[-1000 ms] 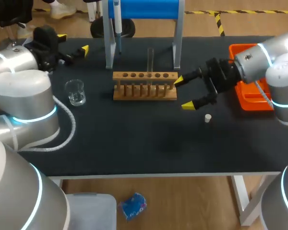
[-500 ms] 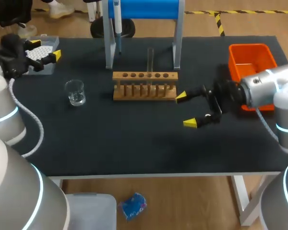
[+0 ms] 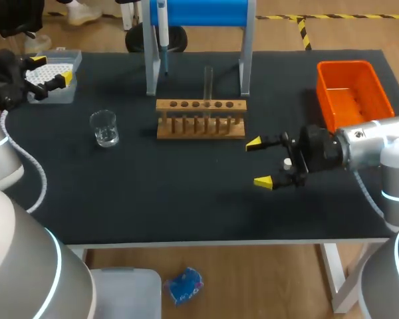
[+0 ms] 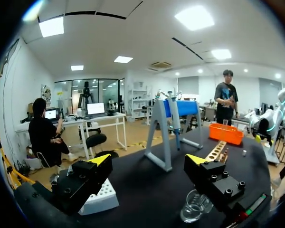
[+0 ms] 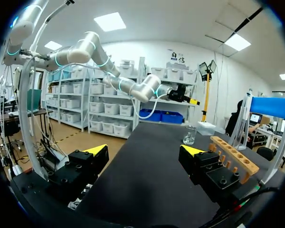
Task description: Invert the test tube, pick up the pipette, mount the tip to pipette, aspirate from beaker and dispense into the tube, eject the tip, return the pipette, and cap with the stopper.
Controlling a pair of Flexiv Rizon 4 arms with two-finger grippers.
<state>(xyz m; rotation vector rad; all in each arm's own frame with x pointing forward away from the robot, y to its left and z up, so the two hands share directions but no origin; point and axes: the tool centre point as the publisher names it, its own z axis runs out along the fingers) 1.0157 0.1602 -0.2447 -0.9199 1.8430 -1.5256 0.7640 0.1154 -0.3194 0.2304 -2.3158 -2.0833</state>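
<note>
On the head camera, my right claw (image 3: 259, 161) lies low over the black tabletop (image 3: 186, 199) at centre right of the frame. Its two yellow-tipped fingers are spread wide and point towards the frame's left. The small white stopper (image 3: 288, 162) shows in the gap back near the roots of those fingers. I cannot tell whether anything touches it, and the tips grip nothing. In the right wrist view the claw (image 5: 143, 150) gapes over bare black surface. The clear glass beaker (image 5: 189, 135) and the wooden tube rack (image 5: 232, 160) stand ahead of it, off to one finger's side.

My left claw (image 3: 52, 69) sits at the upper left of the head frame, over the clear box of white pipette tips (image 3: 70, 93), with its fingers wide apart and empty. The left wrist view agrees: the claw (image 4: 148, 159) is open, the box of tips (image 4: 99, 199) lies below one finger and the beaker (image 4: 194, 209) below the other.

The clear glass test tube (image 3: 208, 83) stands upright in the rack (image 3: 201, 119) at upper middle. Behind it the pale pipette (image 3: 162, 26) hangs on the blue-topped metal stand (image 3: 199, 12). The beaker (image 3: 105, 128) is left of the rack, apart from it. The orange plastic bin (image 3: 354, 93) is at upper right.
</note>
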